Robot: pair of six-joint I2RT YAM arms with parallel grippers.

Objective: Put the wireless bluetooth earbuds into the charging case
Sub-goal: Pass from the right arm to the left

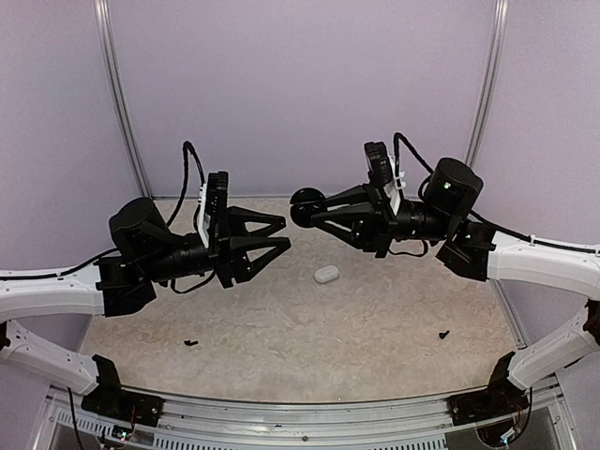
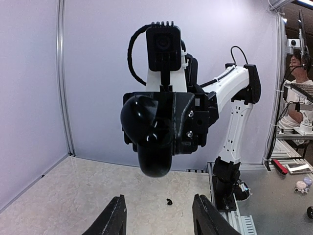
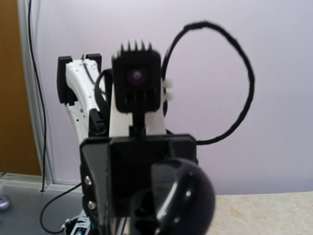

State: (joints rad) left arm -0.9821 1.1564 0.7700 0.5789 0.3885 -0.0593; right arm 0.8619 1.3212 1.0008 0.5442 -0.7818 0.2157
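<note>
Left gripper (image 1: 286,232) released, jaws about half open, raised over the tabletop (image 1: 281,328). Charging case (image 1: 326,275), lid closed, lies on the tabletop, right of that gripper and apart from it. Right gripper (image 1: 311,210) hangs beyond the case, clenched on a black disc (image 1: 301,208).

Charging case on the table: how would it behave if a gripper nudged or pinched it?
The charging case looks smooth and rounded, so a pinch may slip off unless it closes squarely across the body. It lies low on the table, so a nudge would likely slide or spin it, not tip it. It is small, so probably light.
</note>
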